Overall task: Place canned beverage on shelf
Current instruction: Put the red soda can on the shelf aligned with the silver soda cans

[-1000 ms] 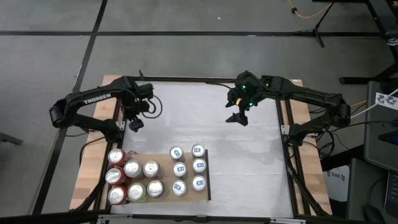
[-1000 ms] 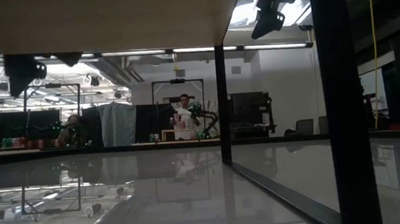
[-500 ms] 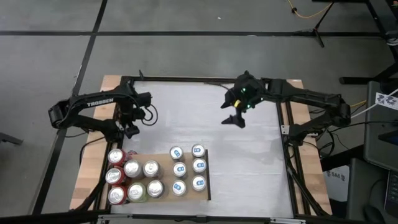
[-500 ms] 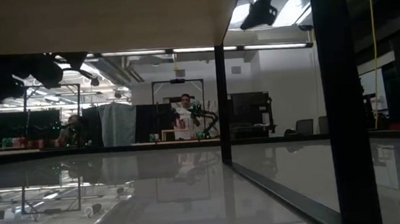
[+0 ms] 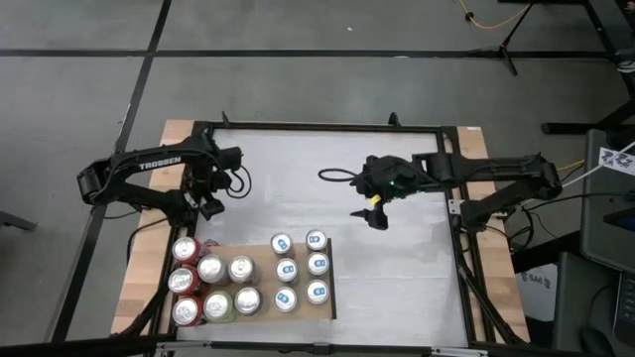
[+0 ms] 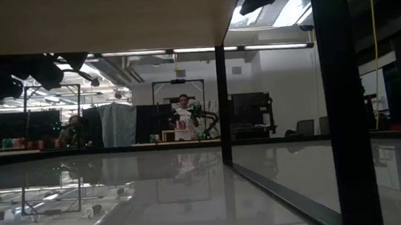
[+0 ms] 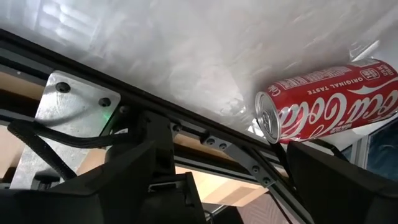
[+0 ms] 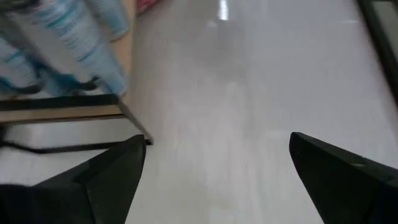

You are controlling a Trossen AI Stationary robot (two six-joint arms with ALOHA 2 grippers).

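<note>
Entry: I have both grippers open and empty, left gripper point(image 5: 210, 203) poised just above the red can point(image 7: 329, 99) by the table's left edge to collect it, right gripper point(image 5: 377, 215) mid-table beside the shelf point(image 5: 325, 283) holding many cans.

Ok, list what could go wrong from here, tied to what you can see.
1. The cans on the shelf stand packed close together, so adding another could topple a neighbour.
2. The left tool, open, hovers just beyond the red cans at the table's left edge; a low approach might knock one off.
3. The right tool, open and empty, hangs near the shelf; both arms converging on the cans may collide.
</note>
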